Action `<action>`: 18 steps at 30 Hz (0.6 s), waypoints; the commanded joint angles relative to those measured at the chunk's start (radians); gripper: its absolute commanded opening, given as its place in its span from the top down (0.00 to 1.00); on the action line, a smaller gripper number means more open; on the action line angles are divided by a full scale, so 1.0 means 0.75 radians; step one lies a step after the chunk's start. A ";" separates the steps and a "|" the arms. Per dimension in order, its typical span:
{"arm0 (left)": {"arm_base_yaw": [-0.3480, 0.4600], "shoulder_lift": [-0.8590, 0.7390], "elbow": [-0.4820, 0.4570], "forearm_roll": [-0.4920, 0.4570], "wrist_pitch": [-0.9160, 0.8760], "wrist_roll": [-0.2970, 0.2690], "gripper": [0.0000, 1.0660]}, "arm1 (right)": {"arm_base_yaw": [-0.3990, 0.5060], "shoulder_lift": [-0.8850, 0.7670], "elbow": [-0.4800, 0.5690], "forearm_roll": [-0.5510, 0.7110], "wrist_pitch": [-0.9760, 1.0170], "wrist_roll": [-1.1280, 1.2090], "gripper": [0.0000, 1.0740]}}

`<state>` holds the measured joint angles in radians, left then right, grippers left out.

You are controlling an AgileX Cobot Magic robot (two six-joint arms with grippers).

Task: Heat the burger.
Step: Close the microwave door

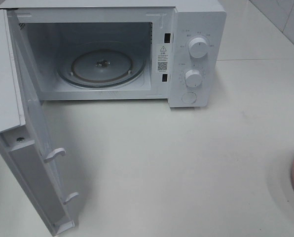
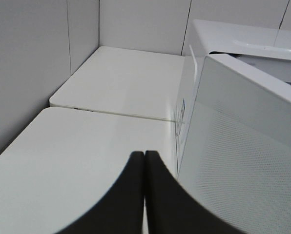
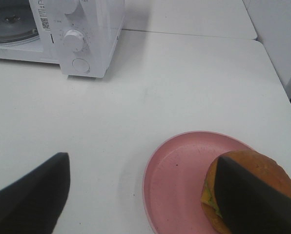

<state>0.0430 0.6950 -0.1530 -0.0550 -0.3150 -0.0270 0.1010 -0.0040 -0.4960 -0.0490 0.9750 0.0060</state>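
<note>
Though half hidden behind one spread right finger (image 3: pixel 253 200), the burger (image 3: pixel 248 170); left fingers (image 2: pixel 157 195) pressed together.

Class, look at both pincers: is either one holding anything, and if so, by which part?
Nothing is held. The left pincer is shut on nothing beside the microwave door. The right pincer is open above the burger on its pink plate, not gripping it.

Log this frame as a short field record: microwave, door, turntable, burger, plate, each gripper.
microwave: on the white table, empty inside
door: swung fully open
turntable: glass, bare
burger: on the pink plate, near its edge
pink plate: on the table, apart from the microwave
left gripper: shut, empty, beside the open door
right gripper: open, above the plate, one finger in front of the burger
</note>
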 commanded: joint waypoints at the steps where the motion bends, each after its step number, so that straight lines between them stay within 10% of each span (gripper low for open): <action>1: -0.004 0.092 0.001 0.017 -0.107 -0.057 1.00 | -0.007 -0.033 0.004 0.004 -0.021 0.001 0.29; 15: -0.004 0.395 0.001 0.709 -0.417 -0.604 1.00 | -0.007 -0.033 0.004 0.004 -0.021 0.001 0.29; 18: -0.004 0.457 0.001 0.753 -0.497 -0.621 1.00 | -0.007 -0.033 0.004 0.004 -0.021 0.001 0.29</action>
<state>0.0430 1.0060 -0.1520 0.4680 -0.6170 -0.4630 0.1010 -0.0040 -0.4960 -0.0490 0.9750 0.0060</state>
